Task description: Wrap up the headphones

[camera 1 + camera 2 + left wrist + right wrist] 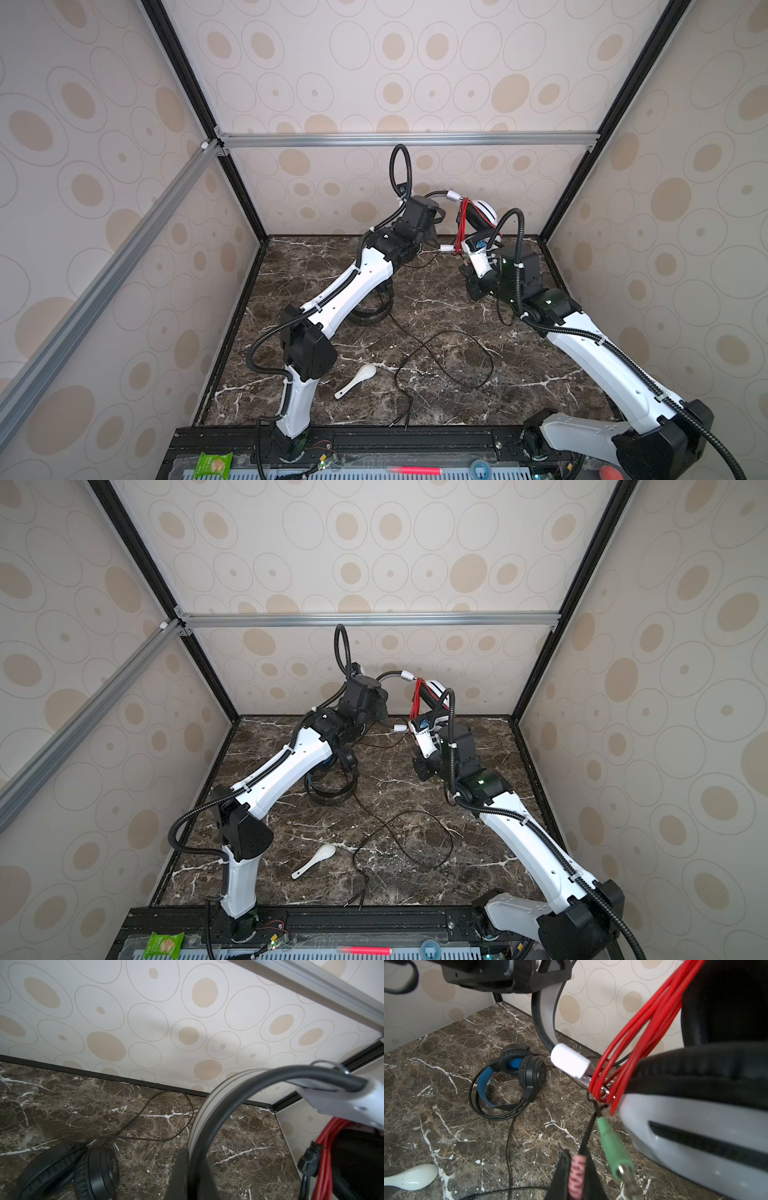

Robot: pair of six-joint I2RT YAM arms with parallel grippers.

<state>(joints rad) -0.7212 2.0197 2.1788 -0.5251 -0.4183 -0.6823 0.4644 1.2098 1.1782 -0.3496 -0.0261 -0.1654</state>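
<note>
Presently our L gripper [193, 1169] clamped the stiff headband [204, 1113], R gripper [577, 1159] pinched the pink plug [576, 1178]; red cable [651, 1020] judged limp.

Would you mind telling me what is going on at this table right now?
Both arms hold the white-and-black headphones up near the back wall. The left claw is shut on its headband; the right claw pinches a pink plug beside the looped red cable. The black headphones lie on the table, their thin cable sprawled loose.
</note>
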